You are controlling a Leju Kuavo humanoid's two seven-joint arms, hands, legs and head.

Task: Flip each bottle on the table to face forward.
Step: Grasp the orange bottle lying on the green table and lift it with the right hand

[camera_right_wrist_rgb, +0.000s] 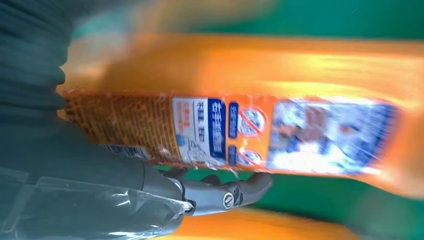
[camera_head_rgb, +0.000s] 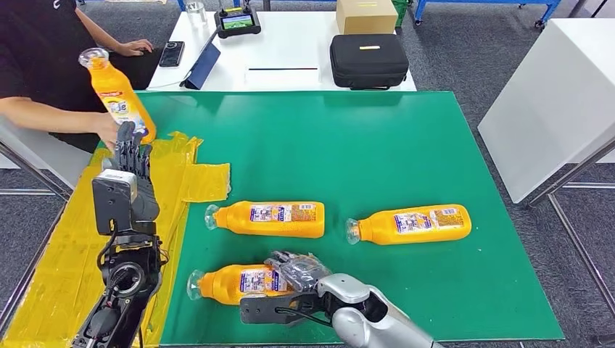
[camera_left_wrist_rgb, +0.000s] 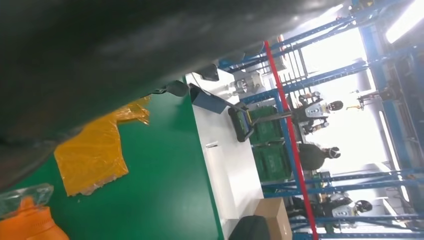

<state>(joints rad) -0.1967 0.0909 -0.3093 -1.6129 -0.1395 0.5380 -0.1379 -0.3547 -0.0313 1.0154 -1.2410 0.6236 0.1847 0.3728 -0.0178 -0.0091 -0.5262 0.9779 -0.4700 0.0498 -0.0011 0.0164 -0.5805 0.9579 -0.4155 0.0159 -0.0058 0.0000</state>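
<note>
A green worktop (camera_head_rgb: pixel 377 145) carries three orange bottles lying down, and a fourth bottle (camera_head_rgb: pixel 120 94) stands upright at ten o'clock. Yellow sheeting (camera_head_rgb: pixel 65 246) covers nine o'clock. The right hand (camera_head_rgb: pixel 297 270) grips the nearest bottle (camera_head_rgb: pixel 232 283) at six o'clock. The left hand (camera_head_rgb: pixel 130 163) has straight fingers beside the upright bottle; it is not holding it.

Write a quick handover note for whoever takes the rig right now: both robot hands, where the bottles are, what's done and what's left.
Left robot hand: raised at the mat's left edge beside the upright bottle that a person is holding; not gripping.
Right robot hand: fingers on the nearest bottle, which lies on the green mat.
Middle bottle and right bottle lie on their sides, caps to the left.
Done: cannot judge.
Left: finish the nearest bottle, then check the other two.
</note>
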